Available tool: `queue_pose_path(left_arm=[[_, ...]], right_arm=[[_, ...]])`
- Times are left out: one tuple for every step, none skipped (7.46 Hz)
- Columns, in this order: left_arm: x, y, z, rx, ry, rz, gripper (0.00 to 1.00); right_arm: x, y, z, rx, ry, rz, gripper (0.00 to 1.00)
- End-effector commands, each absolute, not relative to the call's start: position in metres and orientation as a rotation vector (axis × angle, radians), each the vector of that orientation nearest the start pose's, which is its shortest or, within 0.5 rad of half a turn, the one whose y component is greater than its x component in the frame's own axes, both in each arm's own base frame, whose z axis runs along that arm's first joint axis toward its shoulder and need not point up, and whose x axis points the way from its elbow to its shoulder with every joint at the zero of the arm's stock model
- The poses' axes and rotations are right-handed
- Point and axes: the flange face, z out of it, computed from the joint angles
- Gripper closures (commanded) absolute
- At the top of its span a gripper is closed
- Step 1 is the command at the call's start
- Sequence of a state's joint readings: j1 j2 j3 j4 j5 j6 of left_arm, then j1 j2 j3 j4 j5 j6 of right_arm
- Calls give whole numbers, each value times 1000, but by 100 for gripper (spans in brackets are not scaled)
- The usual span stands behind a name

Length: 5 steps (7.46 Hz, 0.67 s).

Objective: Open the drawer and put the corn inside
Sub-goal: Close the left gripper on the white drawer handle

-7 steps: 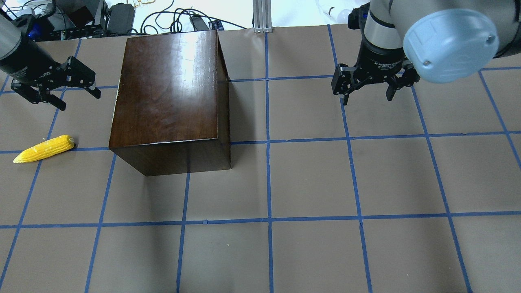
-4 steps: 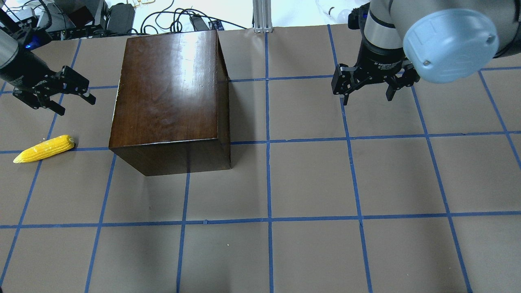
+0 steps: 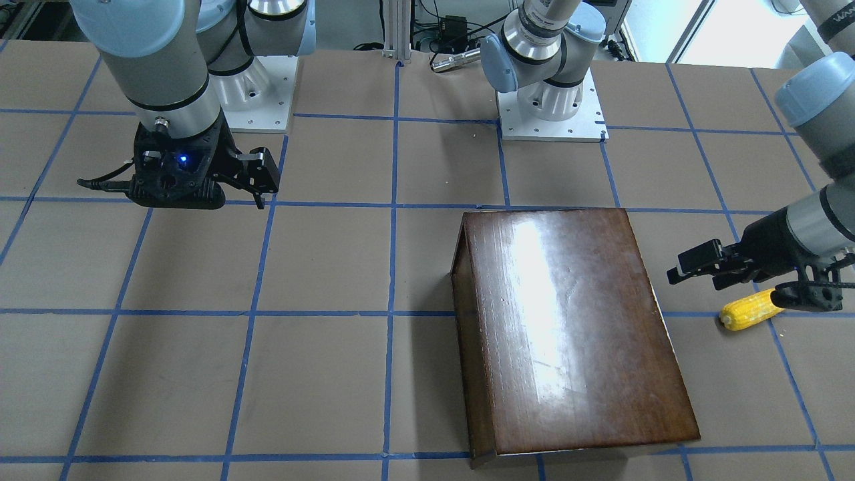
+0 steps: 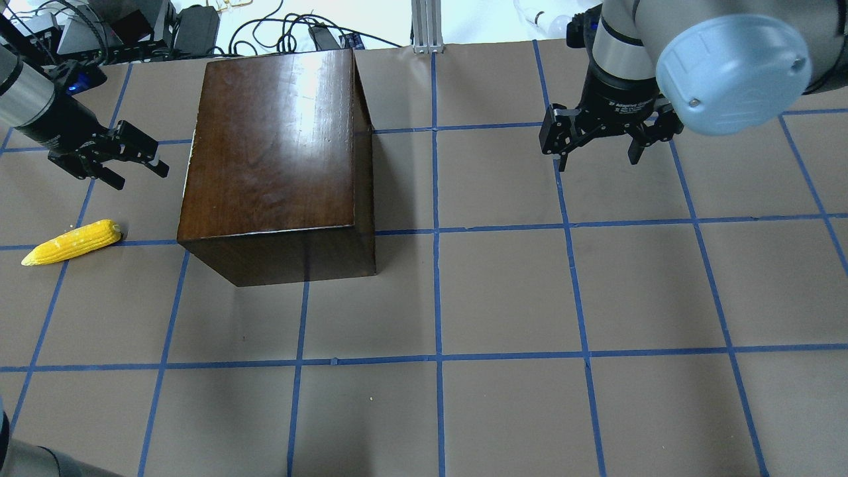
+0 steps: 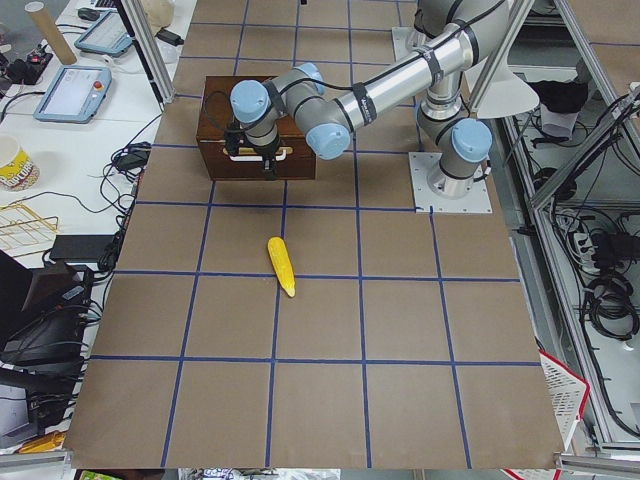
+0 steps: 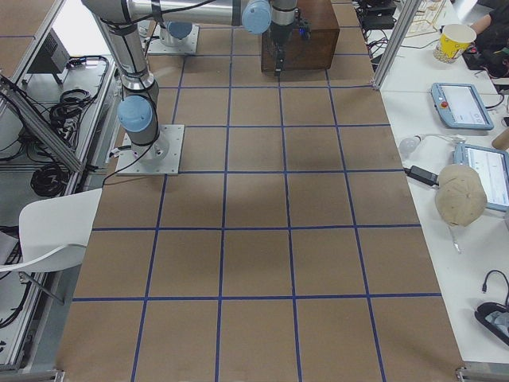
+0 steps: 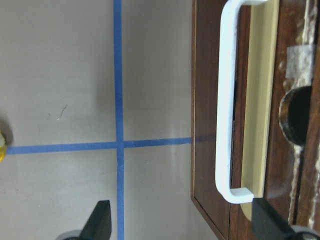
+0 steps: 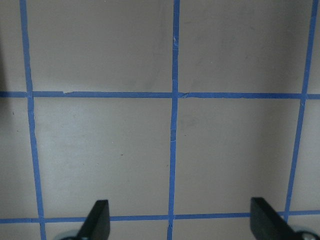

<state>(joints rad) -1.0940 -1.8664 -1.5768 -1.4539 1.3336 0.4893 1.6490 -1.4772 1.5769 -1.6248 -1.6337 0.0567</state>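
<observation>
The glossy dark-brown wooden box stands at the table's back left and also shows in the front view. Its drawer is shut, with a white handle on the chipped dark front that faces my left gripper. My left gripper is open and empty, level with the drawer front and a short way off it. The yellow corn lies on the table to the left of that gripper, and shows in the front view too. My right gripper is open and empty, hanging over bare table at the back right.
The table is brown paper with a blue tape grid. Cables and equipment lie beyond its back edge. The arm bases stand on the robot's side. The right wrist view shows only taped paper.
My left gripper has moved down and turned. The corn, box and right arm have not moved.
</observation>
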Motion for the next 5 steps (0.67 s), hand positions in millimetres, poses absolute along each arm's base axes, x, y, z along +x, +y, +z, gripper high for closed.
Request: queue_pose_path(left_arm=[[128,-594,321,79,3465,78,0],[129,-596,318,77,3462,75,0],[131,-600,314,63,3466,85,0],[131,-601,310,53,3470,94,0],[130,-604,306,39,3497,86,0]], right_arm=[[168,-514,443,-37,3205,65,0],[168,-514,443,-37,3205,65,0],[168,-513,443,-37,3205,67,0],[168,-514,443,-37,3205,65,0],[168,-513,443,-37,3205,67,0]])
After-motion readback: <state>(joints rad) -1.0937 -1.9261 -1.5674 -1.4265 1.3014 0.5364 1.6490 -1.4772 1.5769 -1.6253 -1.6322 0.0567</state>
